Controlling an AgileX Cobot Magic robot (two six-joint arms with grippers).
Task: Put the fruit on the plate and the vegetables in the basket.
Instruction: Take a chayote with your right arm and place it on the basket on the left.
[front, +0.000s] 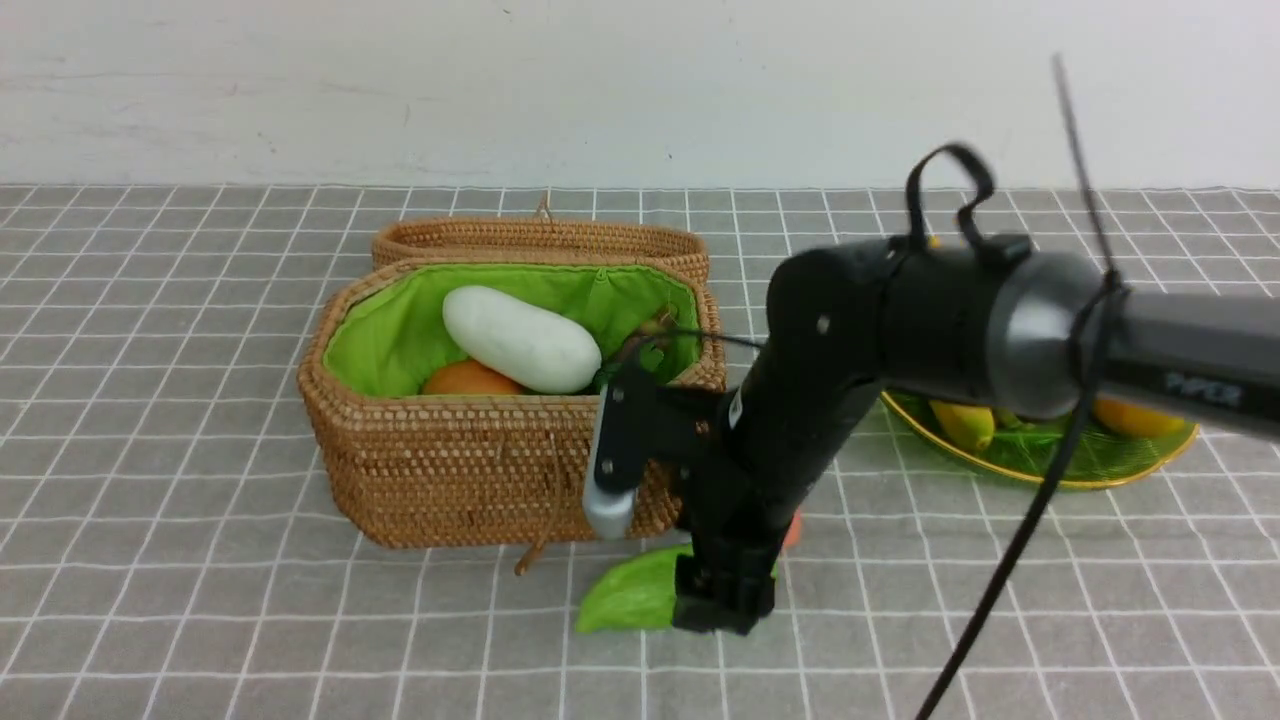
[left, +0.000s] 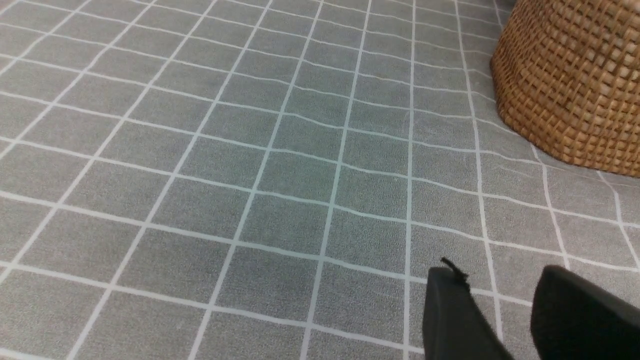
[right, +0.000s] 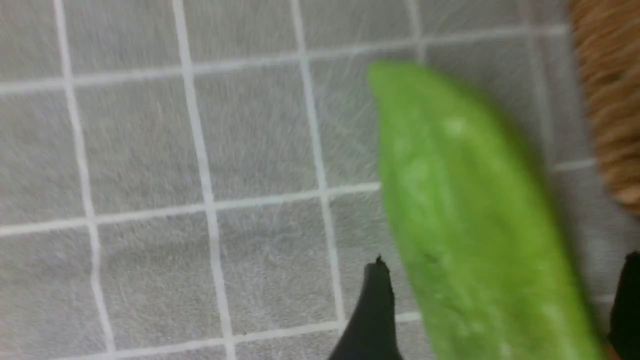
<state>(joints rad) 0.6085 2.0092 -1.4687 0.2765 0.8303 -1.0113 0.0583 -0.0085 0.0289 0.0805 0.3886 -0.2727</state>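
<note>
Front view: the robot's right gripper (front: 722, 560) reaches down over a ridged light green gourd (front: 630, 592) that lies on the grid-patterned cloth (front: 400, 640) just in front of the woven basket (front: 440, 470). Seen from the right wrist, its fingers stand wide on either side of the gourd, with no firm grip to be made out. The toy gourd is probably light and stiff, unlikely to bruise, though its glossy, rounded flanks could let it roll or slip under an uneven squeeze. The thick middle, taken squarely across its width, looks the safest hold; the tapered tip would likely slide free. The left gripper (left: 482, 300), its fingers moderately parted with nothing visible between them, is over bare cloth beside the basket, where a white oblong gourd (front: 520, 338) already rests inside the green lining (front: 385, 345).
</note>
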